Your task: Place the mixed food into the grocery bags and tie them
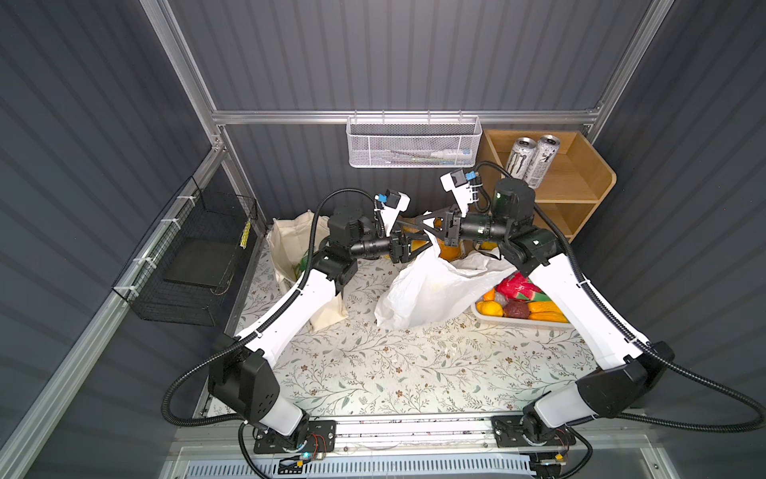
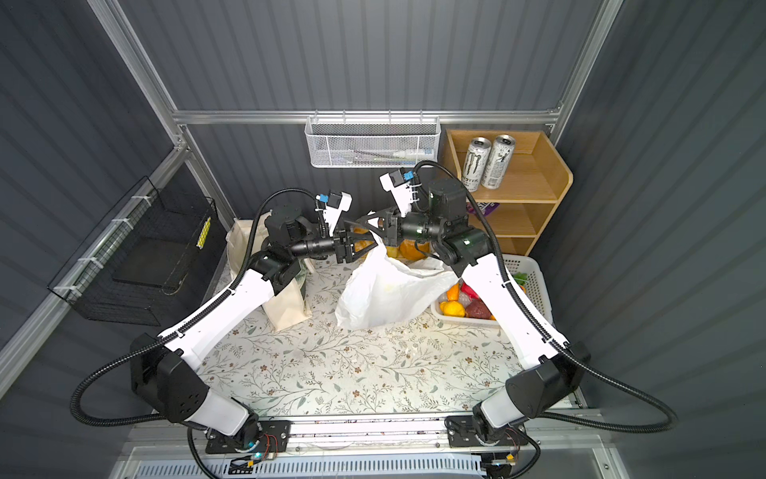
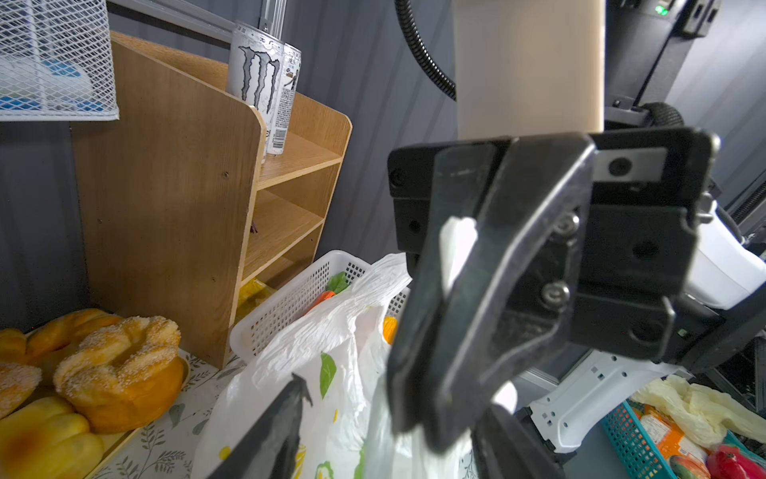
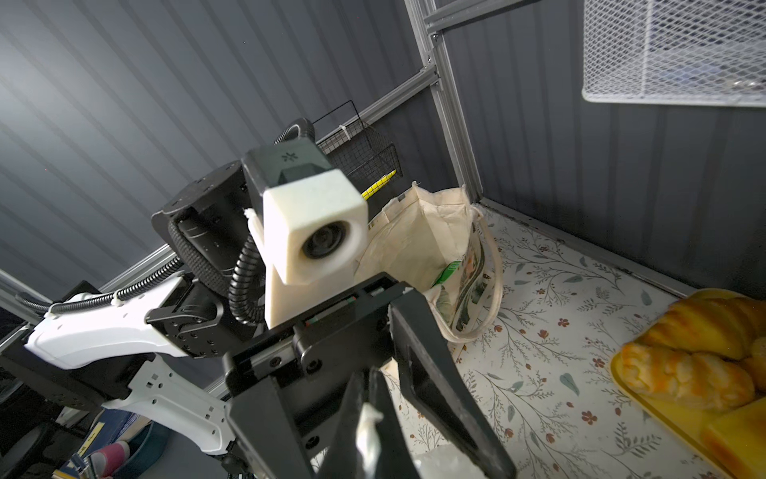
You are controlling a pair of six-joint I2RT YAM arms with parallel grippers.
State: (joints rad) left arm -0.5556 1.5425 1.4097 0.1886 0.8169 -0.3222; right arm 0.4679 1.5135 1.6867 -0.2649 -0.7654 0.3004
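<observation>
The white plastic grocery bag [image 1: 431, 290] [image 2: 385, 290] stands mid-table, one handle pulled up to the back. My right gripper [image 1: 425, 222] [image 4: 367, 398] is shut on that handle, with white film pinched between its fingers [image 3: 476, 311]. My left gripper [image 1: 425, 238] [image 3: 385, 419] faces it, open; its fingers [image 4: 431, 373] straddle the right gripper's and hold nothing. The cream canvas tote [image 1: 290, 244] [image 4: 422, 236] stands at the back left with a green packet [image 4: 449, 271] inside. More mixed food [image 1: 518, 307] [image 2: 460, 307], red, orange and yellow pieces, fills the white perforated basket [image 2: 534, 282] on the right.
Bread rolls [image 3: 120, 365] [image 4: 684, 373] lie on a yellow tray at the back, behind the bag. A wooden shelf [image 1: 572, 182] with two cans [image 1: 534, 159] fills the back right corner. A white mesh basket [image 1: 414, 143] hangs on the back wall, a black wire basket [image 1: 195, 265] on the left wall.
</observation>
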